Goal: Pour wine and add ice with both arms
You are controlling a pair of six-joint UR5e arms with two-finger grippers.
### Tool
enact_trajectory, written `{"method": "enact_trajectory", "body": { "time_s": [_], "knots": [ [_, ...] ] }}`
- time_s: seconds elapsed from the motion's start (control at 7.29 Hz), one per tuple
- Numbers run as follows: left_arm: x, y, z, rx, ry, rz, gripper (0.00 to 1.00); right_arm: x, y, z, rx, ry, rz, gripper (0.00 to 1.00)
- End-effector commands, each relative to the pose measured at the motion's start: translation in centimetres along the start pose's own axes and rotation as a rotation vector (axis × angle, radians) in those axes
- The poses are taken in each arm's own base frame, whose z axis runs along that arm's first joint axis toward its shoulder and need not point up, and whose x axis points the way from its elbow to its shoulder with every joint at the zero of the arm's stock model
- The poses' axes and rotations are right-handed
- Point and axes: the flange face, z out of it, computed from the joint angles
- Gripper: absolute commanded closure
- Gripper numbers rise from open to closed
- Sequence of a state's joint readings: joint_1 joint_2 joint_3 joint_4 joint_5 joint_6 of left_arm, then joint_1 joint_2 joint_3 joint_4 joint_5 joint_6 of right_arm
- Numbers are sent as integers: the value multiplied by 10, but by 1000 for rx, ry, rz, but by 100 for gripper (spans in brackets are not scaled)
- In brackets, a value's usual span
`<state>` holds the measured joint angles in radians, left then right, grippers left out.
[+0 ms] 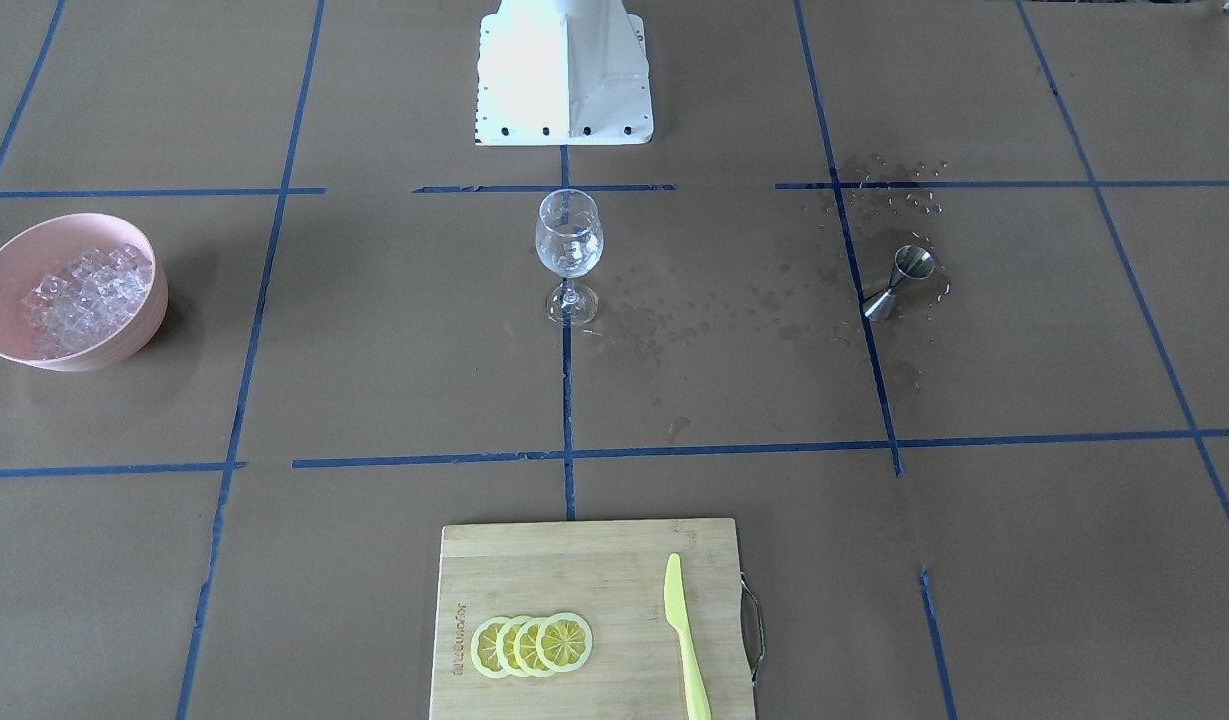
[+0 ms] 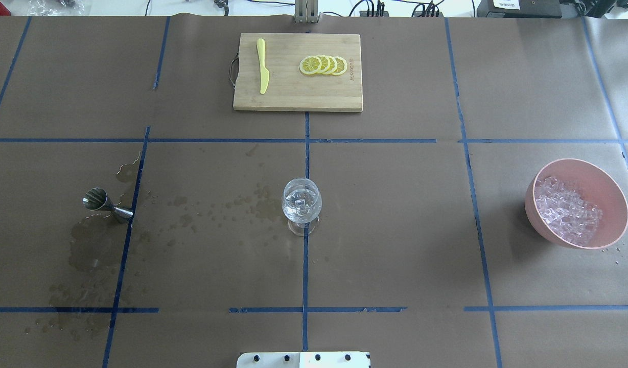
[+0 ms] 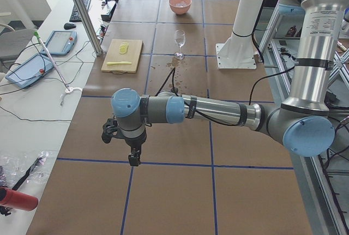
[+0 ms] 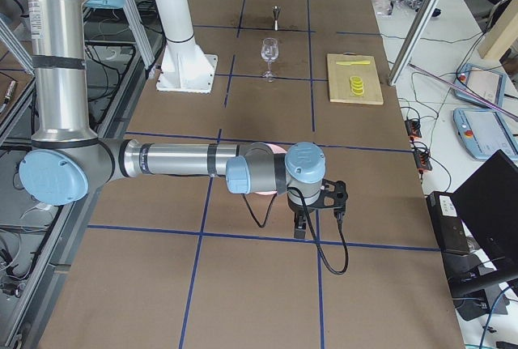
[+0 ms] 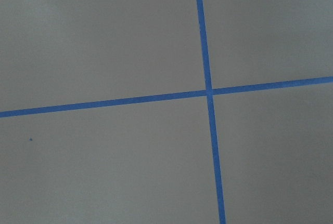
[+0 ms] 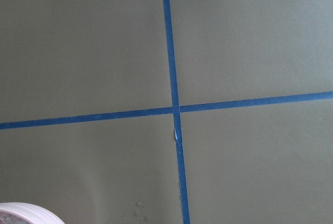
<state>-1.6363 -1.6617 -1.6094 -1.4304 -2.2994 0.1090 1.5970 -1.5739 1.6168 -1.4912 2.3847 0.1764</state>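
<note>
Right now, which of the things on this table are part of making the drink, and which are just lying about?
Part of the job:
wine glass
ice, heaped in the pink bowl
metal jigger

Just lying about:
cutting board
lemon slices
yellow knife

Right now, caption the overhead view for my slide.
Wine glass with ice at centre, jigger left, pink bowl right.

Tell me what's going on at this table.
Nothing is being handled right now. The left hand and the right hand hang over the brown paper towards opposite ends of the table, touching no item. The wine glass in the middle holds a few ice cubes. More ice sits in the pink bowl. The jigger sits among wet splashes.
</note>
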Motion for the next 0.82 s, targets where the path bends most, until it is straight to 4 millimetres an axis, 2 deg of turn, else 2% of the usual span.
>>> {"method": "enact_trajectory", "body": {
  "time_s": [0.0,0.14,0.55,0.69],
  "knots": [
    [-18,11,25,32,0,23,0,1,1,1,-2,0,2,0],
    [-19,11,28,29,0,24,0,1,1,1,-1,0,1,0],
    [6,6,51,-17,7,67,0,0,1,0,3,-1,-4,0],
    [10,5,51,-17,27,68,0,-2,0,-1,5,-2,-6,0]
  ]
}}
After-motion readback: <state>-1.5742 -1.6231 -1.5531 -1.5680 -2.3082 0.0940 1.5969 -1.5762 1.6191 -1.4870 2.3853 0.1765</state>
